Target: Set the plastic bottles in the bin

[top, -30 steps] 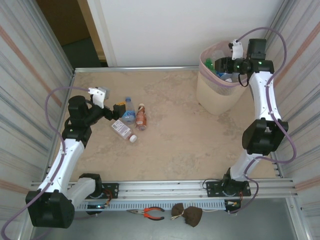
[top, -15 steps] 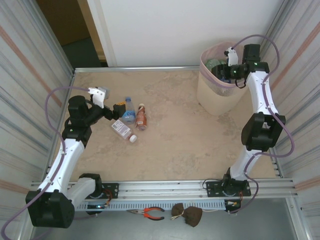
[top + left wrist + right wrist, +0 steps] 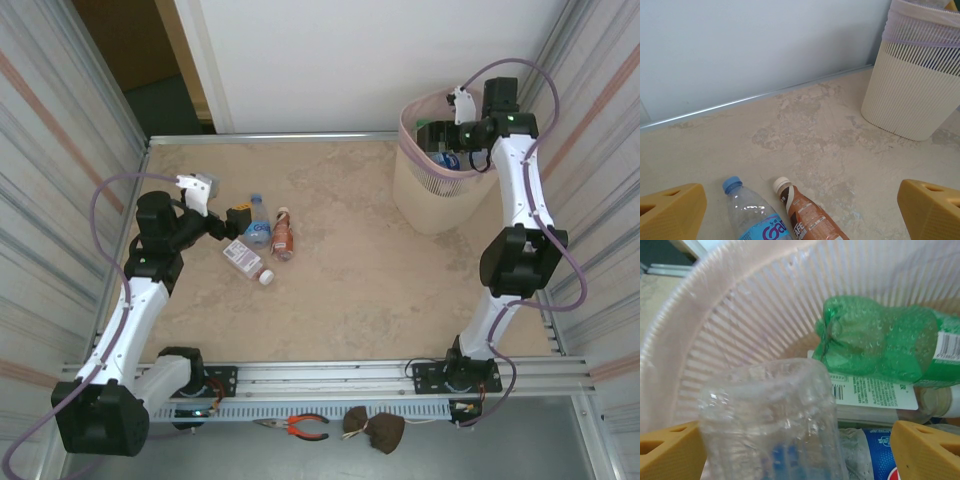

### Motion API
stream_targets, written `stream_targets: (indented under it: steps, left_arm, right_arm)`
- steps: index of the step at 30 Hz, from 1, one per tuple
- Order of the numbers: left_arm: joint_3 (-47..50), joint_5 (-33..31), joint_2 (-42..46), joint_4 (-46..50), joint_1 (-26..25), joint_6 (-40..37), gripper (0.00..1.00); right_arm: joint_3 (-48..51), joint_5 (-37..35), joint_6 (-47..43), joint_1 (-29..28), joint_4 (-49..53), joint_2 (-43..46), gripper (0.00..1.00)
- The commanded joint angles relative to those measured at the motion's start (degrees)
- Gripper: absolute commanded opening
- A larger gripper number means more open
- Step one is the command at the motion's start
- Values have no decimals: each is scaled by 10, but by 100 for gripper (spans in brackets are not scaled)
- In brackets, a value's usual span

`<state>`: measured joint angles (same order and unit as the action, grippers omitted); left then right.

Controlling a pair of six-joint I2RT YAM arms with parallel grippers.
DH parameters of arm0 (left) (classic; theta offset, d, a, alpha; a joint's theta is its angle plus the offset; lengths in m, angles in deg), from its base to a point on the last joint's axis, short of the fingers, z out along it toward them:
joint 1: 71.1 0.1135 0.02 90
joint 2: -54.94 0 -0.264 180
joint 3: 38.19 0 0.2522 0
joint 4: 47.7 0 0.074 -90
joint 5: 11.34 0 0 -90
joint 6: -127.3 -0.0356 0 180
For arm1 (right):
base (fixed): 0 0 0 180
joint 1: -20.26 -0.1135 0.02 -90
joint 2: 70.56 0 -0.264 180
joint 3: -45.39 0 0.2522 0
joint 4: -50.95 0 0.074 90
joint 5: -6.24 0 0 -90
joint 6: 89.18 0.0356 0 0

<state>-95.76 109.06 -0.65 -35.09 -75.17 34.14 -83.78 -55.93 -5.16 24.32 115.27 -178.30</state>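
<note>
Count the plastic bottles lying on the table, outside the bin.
3. A blue-capped clear bottle and a brown bottle lie side by side beside the left gripper; a pink-labelled bottle lies just nearer the bases. The gripper could hide another.

White arms (image 3: 130,300), purple cables (image 3: 100,200), yellow-fingered end effectors (image 3: 801,212).

Three bottles (image 3: 258,232) lying outside, one pink bin (image 3: 430,198), two arms (image 3: 130,300), one pliers (image 3: 300,427)
</note>
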Motion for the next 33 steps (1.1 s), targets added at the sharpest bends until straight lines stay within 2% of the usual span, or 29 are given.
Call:
stream_targets:
  steps: [1,6,10,14,16,18,22,26,33]
  left_arm:
    - [-10,8,4,-15,5,1,99]
    - [-9,7,5,-14,4,-1,99]
    - [-9,6,4,-14,5,0,99]
    - [-9,7,4,-14,5,-1,99]
    - [-10,7,4,-14,5,0,99]
    - [-10,7,5,-14,5,-1,99]
    - [-9,7,4,-13,5,-1,99]
    - [-10,8,2,-14,5,-1,99]
    - [-11,8,2,-14,5,0,98]
  right_arm:
    - [-29,-17,25,-11,12,36,89]
    - [-33,-47,46,-26,7,39,79]
    - [-32,-69,55,-35,15,33,62]
    - [-22,-89,43,-43,34,20,52]
    - [-9,-109,38,-47,42,16,42]
    - [13,-123,34,-51,45,13,37]
    - [66,-152,34,-56,35,16,37]
    - [70,-170,37,-58,48,11,36]
    - [28,-176,48,-71,43,34,48]
